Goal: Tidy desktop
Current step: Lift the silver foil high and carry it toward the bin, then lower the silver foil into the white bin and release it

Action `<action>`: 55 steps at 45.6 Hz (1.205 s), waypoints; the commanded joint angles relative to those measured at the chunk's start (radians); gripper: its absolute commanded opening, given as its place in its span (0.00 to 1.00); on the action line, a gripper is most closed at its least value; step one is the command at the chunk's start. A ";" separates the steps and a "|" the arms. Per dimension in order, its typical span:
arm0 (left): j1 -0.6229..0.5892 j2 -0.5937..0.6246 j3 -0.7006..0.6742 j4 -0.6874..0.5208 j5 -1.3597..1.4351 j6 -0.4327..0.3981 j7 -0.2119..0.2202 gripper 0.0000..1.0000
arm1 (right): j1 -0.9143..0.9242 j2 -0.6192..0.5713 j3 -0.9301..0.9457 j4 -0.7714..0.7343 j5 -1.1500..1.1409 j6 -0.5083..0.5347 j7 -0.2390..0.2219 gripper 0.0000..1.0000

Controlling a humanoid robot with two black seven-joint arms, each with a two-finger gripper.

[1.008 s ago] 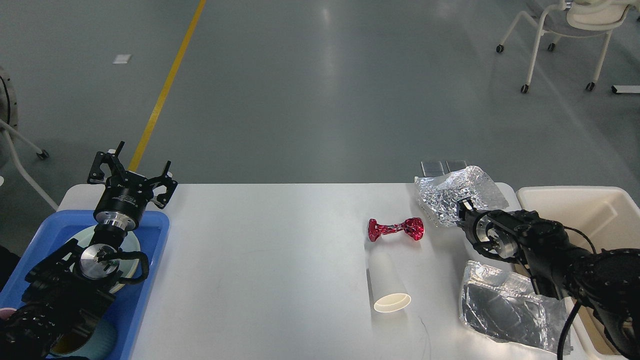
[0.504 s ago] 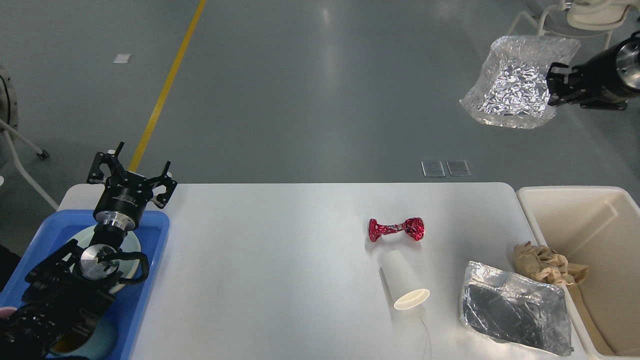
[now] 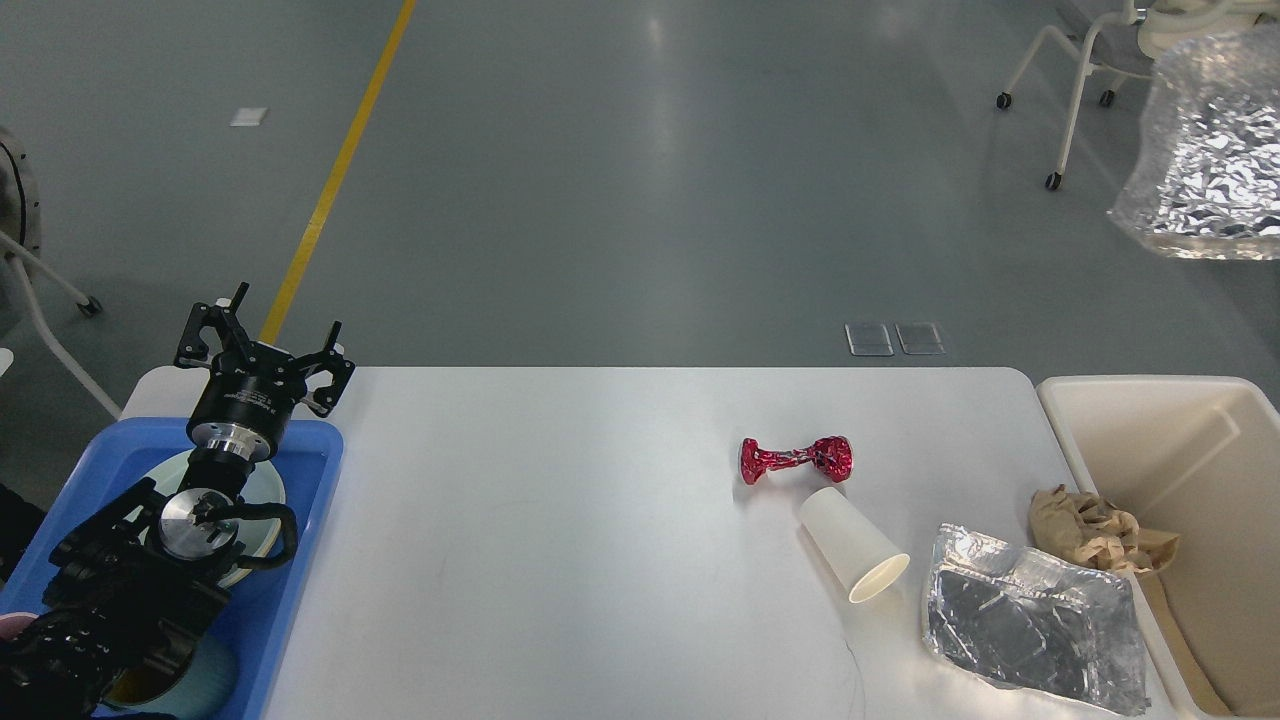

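The white desktop (image 3: 560, 540) holds a red foil wrapper (image 3: 795, 460), a white paper cup (image 3: 853, 545) lying on its side just below it, a flattened silver foil tray (image 3: 1035, 635) at the front right, and crumpled brown paper (image 3: 1095, 530) at the right edge. A crumpled silver foil container (image 3: 1205, 160) hangs in the air at the top right, cut by the frame edge; what holds it is out of view. My left gripper (image 3: 272, 328) is open and empty above the far end of the blue tray (image 3: 300, 590). My right gripper is out of view.
A cream bin (image 3: 1150, 400) stands off the desktop's right edge. The blue tray at the left holds a pale plate (image 3: 268, 488) and a teal cup (image 3: 210, 680), partly hidden by my left arm. A wheeled chair (image 3: 1075, 70) stands far right on the floor.
The foil container moved further right, and the right gripper that held it left the view. The paper cup rolled to the right, towards the flattened foil tray. The left arm stayed still.
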 commanded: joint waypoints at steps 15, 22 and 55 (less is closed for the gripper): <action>0.000 0.000 0.000 0.000 0.001 0.000 0.000 0.99 | -1.292 0.134 0.358 -0.614 0.227 -0.517 0.097 0.00; 0.000 0.000 0.000 0.000 -0.001 0.000 0.000 0.99 | -1.484 0.265 0.396 -0.786 0.257 -0.535 0.097 0.00; 0.000 0.000 0.000 0.000 -0.001 0.000 0.000 0.99 | -0.145 0.032 -0.118 0.229 -0.075 -0.368 0.094 1.00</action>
